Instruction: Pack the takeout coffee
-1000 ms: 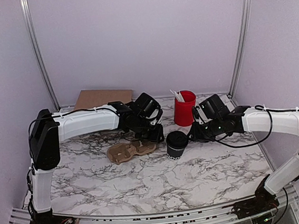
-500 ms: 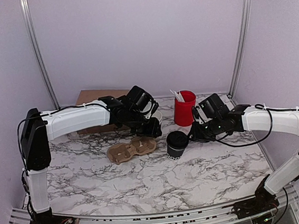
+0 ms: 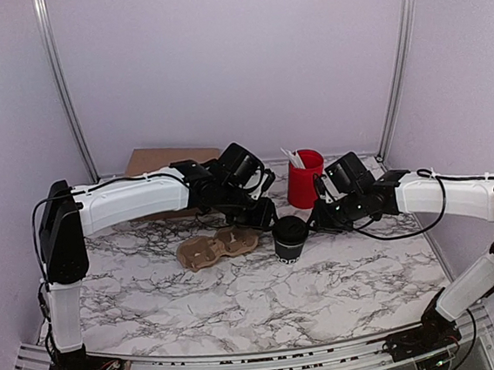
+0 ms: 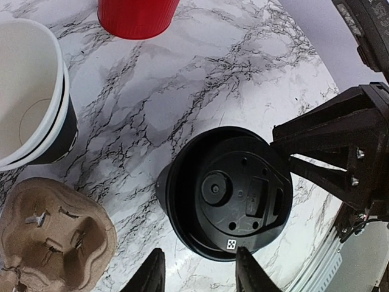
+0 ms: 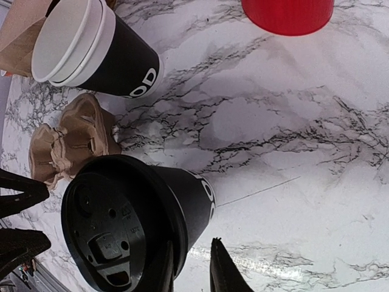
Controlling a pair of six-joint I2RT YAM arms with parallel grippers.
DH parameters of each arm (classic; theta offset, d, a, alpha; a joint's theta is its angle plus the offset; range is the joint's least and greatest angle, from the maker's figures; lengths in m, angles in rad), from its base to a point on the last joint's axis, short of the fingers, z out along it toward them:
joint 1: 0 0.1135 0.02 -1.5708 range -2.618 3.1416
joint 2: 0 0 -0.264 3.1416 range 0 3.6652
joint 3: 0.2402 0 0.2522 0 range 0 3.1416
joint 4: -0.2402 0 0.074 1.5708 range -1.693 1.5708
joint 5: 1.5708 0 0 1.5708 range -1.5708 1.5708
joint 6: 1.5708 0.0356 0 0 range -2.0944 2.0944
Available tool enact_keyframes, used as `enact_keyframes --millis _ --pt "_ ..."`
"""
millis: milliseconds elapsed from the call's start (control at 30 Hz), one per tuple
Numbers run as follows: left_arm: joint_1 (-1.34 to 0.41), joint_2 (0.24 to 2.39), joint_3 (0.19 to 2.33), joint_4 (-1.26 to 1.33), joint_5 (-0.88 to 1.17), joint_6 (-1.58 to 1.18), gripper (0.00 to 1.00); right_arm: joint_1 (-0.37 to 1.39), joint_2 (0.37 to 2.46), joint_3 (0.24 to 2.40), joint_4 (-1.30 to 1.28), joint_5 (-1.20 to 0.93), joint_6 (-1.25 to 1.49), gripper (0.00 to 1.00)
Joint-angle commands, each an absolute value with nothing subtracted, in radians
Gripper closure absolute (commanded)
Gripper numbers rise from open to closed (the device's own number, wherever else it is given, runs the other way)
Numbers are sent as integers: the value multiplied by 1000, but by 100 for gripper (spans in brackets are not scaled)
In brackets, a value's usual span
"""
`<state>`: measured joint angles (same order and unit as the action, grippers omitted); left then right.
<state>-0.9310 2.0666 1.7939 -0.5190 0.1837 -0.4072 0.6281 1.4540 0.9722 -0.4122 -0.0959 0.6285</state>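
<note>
Lilac walls close in a white tabletop [image 3: 240, 291] with grey marble veins. The coffee [image 3: 290, 237] stands upright near the middle of it, just right of a brown pulp carrier [image 3: 215, 247] and in front of a red cup [image 3: 305, 179]. It is a small black paper cup that narrows toward the bottom, with white letters on the side that are only partly readable. Its round black lid has a raised rim, a round knob, some little holes, a sip flap and a small white square sticker at the edge. The left fingers [image 4: 153, 274] are spread and point at the coffee from the carrier's side. The lid rim lies just in front of them, and they hold nothing. The right fingers [image 5: 223, 271] stand with a narrow gap where the lid's edge and marble show. One of them is at the rim of the lid, but I cannot tell if it touches. A stack [image 5: 91, 52] of lidless cups with white rims stands behind the carrier, near a brown bag [image 3: 170, 159].
</note>
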Motion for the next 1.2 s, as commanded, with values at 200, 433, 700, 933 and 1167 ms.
enact_keyframes --millis 200,433,700,933,1167 --pt "-926 2077 1798 -517 140 -411 60 644 1474 1018 -422 -101 624 79" --pt "-908 2048 1763 -502 120 -421 60 644 1474 1018 -420 -100 623 79" --pt "-911 2080 1775 -498 157 -428 60 644 1476 1020 -419 -100 620 79" --pt "-920 2118 1793 -496 192 -425 60 644 1479 1018 -418 -102 618 79" --pt "-923 2148 1795 -496 189 -427 60 647 1478 1004 -410 -104 614 79"
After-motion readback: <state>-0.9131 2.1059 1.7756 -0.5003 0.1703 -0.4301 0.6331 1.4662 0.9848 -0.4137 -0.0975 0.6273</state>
